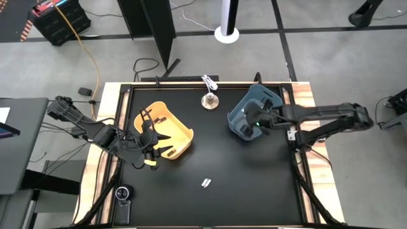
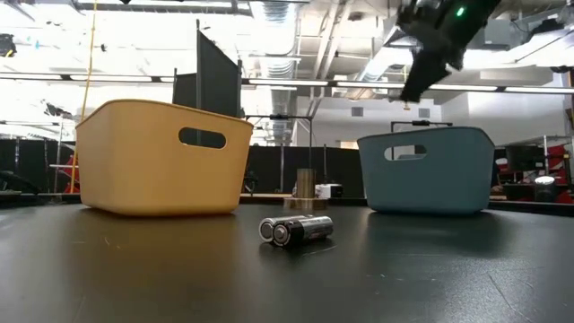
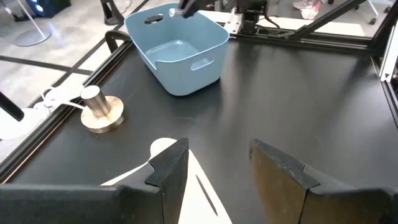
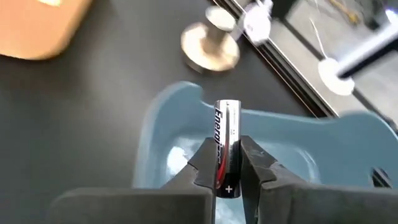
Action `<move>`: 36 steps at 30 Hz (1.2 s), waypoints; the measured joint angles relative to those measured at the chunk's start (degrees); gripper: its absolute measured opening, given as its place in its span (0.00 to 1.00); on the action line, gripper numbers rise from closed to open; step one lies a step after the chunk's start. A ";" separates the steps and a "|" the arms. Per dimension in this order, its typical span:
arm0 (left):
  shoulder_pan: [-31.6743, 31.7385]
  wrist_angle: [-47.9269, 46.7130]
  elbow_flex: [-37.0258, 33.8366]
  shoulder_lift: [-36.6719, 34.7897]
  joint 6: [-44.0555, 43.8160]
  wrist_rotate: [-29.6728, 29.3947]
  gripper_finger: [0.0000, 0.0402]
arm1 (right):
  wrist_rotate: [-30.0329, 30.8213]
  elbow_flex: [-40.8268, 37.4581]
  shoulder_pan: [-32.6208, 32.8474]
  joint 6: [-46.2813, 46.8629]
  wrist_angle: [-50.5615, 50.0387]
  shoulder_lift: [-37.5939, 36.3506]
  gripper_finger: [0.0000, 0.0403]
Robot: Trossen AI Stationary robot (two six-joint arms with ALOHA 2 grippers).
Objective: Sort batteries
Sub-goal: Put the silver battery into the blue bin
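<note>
The right gripper (image 4: pixel 229 177) hung above the blue bin (image 1: pixel 254 113), its jaws clenched on 1 silver battery (image 4: pixel 227 144) with black lettering and a plus mark near the gripped end. In the right wrist view that battery stood out past the fingertips, over the bin's open interior. In the low view the same gripper (image 2: pixel 421 76) sat well above the bin's rim (image 2: pixel 427 168), not touching it.

The left gripper (image 3: pixel 214 165) hovered over the yellow bin (image 1: pixel 166 129) on the left half of the table (image 1: pixel 210 203), its jaws parted with nothing between them.

2 batteries (image 1: pixel 206 183) lay on the black table, near its front edge and well apart from both bins. The low view showed them (image 2: pixel 298 230) side by side and touching, their round ends turned toward the camera, between the yellow bin (image 2: pixel 161 157) and the blue one.

A round metal knob (image 1: pixel 208 100) with a white cord (image 1: pixel 208 82) stood near the table's far edge, between the 2 bins. A small round black device (image 1: pixel 124 193) sat at the front left corner.
</note>
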 joint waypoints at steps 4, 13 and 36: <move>0.00 0.00 0.00 0.00 -0.12 0.04 0.41 | -3.92 0.00 -6.59 -0.65 -1.23 2.06 0.15; 0.00 -0.05 0.02 0.80 -0.22 0.06 0.41 | -11.71 0.00 -15.72 -4.19 -2.76 6.66 0.26; -0.81 1.44 0.04 7.94 5.65 2.98 0.41 | -12.66 0.09 11.88 -29.61 19.47 0.81 0.62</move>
